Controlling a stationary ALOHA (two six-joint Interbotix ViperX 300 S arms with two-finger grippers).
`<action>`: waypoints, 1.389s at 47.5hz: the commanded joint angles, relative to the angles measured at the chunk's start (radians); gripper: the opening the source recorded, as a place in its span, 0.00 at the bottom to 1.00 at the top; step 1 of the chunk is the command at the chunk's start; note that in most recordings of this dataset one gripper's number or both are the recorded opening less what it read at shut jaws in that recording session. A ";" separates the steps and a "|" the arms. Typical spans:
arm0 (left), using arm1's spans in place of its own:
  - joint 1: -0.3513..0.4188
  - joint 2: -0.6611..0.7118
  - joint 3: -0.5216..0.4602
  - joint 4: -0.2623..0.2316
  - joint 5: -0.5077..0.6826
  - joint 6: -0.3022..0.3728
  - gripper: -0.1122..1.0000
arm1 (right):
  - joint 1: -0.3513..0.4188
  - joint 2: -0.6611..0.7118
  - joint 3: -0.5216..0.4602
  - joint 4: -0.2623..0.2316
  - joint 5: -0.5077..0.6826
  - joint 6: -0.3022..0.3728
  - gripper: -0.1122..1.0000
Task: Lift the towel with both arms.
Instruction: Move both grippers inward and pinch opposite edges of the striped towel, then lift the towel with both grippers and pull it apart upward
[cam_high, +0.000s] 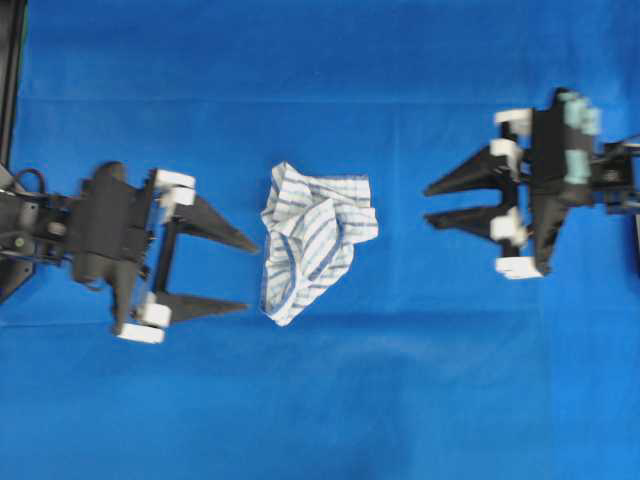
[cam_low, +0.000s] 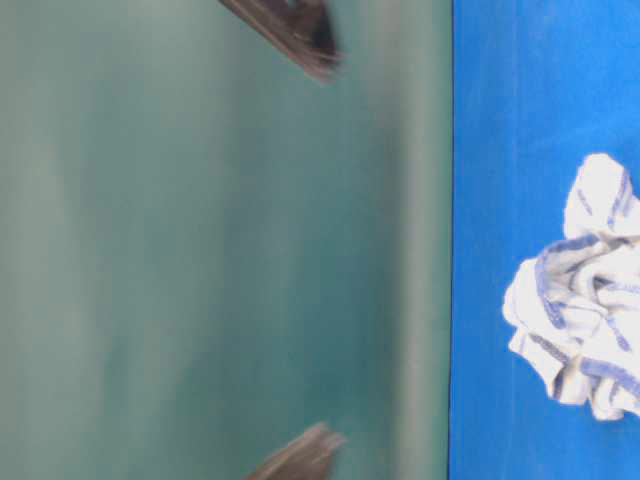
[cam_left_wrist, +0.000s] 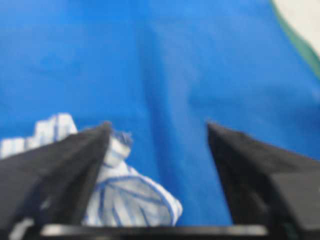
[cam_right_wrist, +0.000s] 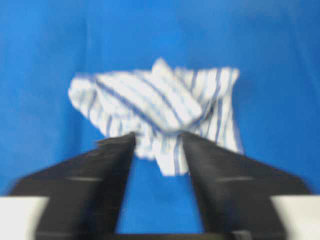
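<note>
The small crumpled white towel with blue-grey stripes (cam_low: 585, 300) is running off the table-level view's right edge. In the left wrist view a blurred black pointed finger (cam_left_wrist: 60, 170) is covering part of it. Both black arms are smearing overhead.

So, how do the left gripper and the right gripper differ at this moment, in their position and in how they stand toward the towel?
The left gripper is close to the towel, while the right gripper stands farther from it, with more blue cloth between. In the overhead view the left gripper's fingers spread wider apart than the right gripper's. The left gripper also sits lower in that view than the right one. Both are open, point toward the towel, and hold nothing.
</note>
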 joint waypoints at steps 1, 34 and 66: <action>-0.015 0.058 -0.038 -0.003 -0.011 0.000 0.88 | 0.000 0.064 -0.041 0.000 -0.006 0.002 0.64; -0.041 0.479 -0.137 -0.011 -0.009 -0.006 0.88 | -0.040 0.535 -0.255 -0.003 -0.011 -0.003 0.61; 0.043 0.489 -0.160 -0.012 0.084 -0.005 0.15 | -0.054 0.583 -0.302 -0.018 0.029 -0.008 0.15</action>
